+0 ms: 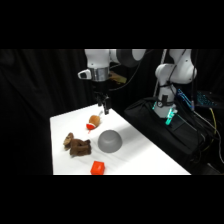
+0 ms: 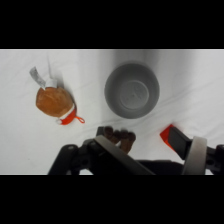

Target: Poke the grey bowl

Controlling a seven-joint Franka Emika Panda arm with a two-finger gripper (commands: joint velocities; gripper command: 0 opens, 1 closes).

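So the white arm comes in from the upper right and its pincer [image 1: 105, 107] hangs above the far part of the table [image 1: 145, 150], up in the air and not touching anything. The pincer is apart: it's just a dark blob in the side view, but there's a wide gap between its fingers at the bottom of the wrist view.

The grey bowl [image 1: 110, 141] sits roughly mid-table, nearer the camera than the pincer and a bit to the right of it in the side view. In the wrist view the grey bowl [image 2: 132, 90] is near the centre, seen straight from above.

Other stuff: a small brown-orange thing with a red bit [image 1: 93, 122] lies just below the pincer, apart from the bowl. A brown plush toy [image 1: 77, 145] lies left of the bowl, close but not touching. A small red block [image 1: 97, 168] sits near the front edge.
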